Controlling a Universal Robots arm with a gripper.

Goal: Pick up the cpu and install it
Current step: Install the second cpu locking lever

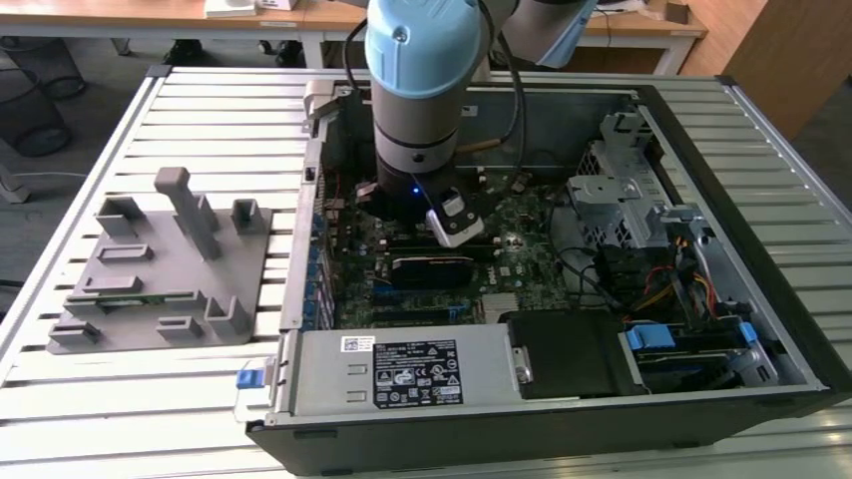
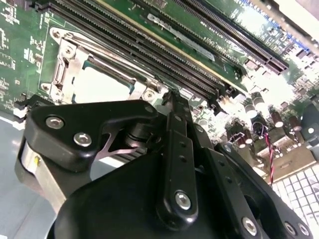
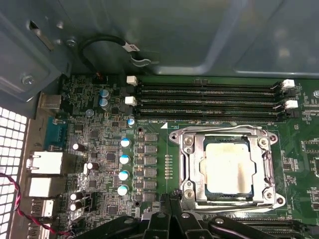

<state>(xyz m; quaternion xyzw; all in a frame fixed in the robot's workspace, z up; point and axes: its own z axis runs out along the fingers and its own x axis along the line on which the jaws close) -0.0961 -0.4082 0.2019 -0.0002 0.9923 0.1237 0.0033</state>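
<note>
The cpu [image 3: 227,167], a flat square chip with a pale silver top, lies inside the metal-framed socket [image 3: 185,169] on the green motherboard [image 3: 99,144]. It also shows as a bright square [image 2: 102,84] in the second wrist view. My gripper [image 3: 168,200] hovers just beside the socket's edge, its black fingers [image 2: 173,114] pressed together with nothing between them. In the exterior view the arm [image 1: 419,110] reaches straight down into the open computer case [image 1: 745,200], over the board.
Black memory slots [image 3: 204,99] run alongside the socket. A grey fixture plate [image 1: 160,269] with upright blocks lies on the slatted table at the exterior view's left. Inside the case are a power supply [image 1: 399,369], a drive cage [image 1: 613,200] and loose cables [image 1: 665,289].
</note>
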